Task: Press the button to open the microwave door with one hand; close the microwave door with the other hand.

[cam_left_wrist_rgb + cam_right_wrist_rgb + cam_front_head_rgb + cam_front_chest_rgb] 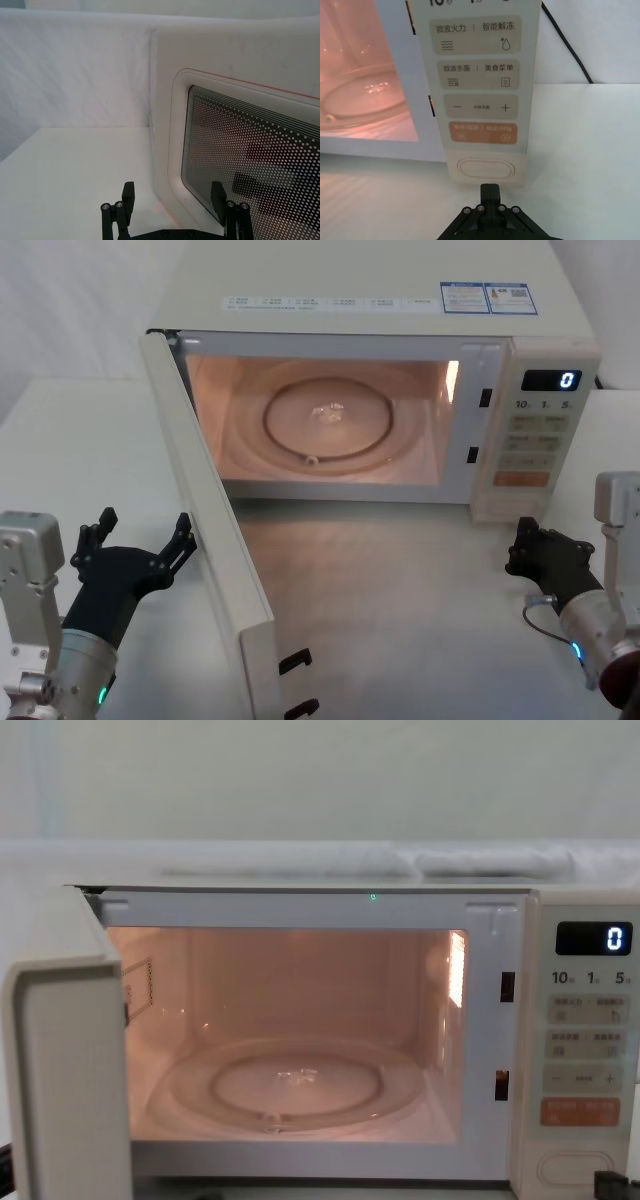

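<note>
Swung wide open, the microwave door (215, 540) is flanked on its outer face by the left gripper (140, 545), jaws spread. It's judged stiff and light on its hinge, so its flat outer face gets pushed, not grabbed. Near the button (486, 168), the right gripper (489, 192) is parked, jaws pressed together.

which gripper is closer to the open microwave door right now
Left. The left gripper sits open just outside the swung-out microwave door, beside its outer face. The right gripper is across the table, in front of the button.

Microwave door (215, 540) lower corner cut off at 6 o'clock in our head view; button (573, 1169) partly hidden by right gripper (612, 1184) in chest view.
</note>
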Controlling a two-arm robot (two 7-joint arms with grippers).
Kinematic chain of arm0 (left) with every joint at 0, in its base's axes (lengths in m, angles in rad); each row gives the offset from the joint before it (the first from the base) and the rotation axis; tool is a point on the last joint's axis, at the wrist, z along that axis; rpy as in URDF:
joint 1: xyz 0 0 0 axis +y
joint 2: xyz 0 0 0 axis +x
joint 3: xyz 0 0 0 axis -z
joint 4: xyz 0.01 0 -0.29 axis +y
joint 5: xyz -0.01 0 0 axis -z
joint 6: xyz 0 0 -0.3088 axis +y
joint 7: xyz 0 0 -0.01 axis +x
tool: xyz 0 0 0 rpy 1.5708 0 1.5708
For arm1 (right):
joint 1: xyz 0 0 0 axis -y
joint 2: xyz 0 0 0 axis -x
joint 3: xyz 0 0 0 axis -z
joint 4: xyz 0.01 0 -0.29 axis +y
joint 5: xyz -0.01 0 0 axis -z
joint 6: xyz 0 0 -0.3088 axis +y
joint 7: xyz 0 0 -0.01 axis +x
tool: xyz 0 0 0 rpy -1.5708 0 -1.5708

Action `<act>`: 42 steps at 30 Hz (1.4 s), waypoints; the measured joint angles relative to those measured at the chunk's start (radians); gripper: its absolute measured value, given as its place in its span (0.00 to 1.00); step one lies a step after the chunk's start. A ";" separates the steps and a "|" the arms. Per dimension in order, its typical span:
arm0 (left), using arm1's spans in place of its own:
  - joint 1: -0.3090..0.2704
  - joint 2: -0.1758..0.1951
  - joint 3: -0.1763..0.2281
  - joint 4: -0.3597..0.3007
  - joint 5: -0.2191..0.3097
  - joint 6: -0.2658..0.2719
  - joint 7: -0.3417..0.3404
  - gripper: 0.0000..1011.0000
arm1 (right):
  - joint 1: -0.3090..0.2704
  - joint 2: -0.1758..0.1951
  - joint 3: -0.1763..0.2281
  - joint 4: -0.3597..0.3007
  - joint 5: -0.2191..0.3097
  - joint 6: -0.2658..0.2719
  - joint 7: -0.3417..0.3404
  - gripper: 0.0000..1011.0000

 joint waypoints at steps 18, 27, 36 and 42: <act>0.000 0.000 0.000 0.000 0.000 0.000 0.000 0.99 | -0.098 0.070 0.043 -0.220 0.000 0.022 0.016 0.00; 0.000 0.000 0.000 0.000 0.000 0.000 0.000 0.99 | -0.105 0.113 0.112 -0.250 0.051 0.003 0.054 0.00; 0.000 0.000 0.000 0.000 0.000 0.000 0.000 0.99 | -0.073 0.164 0.150 -0.213 0.162 -0.023 0.143 0.00; 0.000 0.000 0.000 0.000 0.000 0.000 0.000 0.99 | -0.049 0.203 0.141 -0.180 0.212 -0.021 0.199 0.00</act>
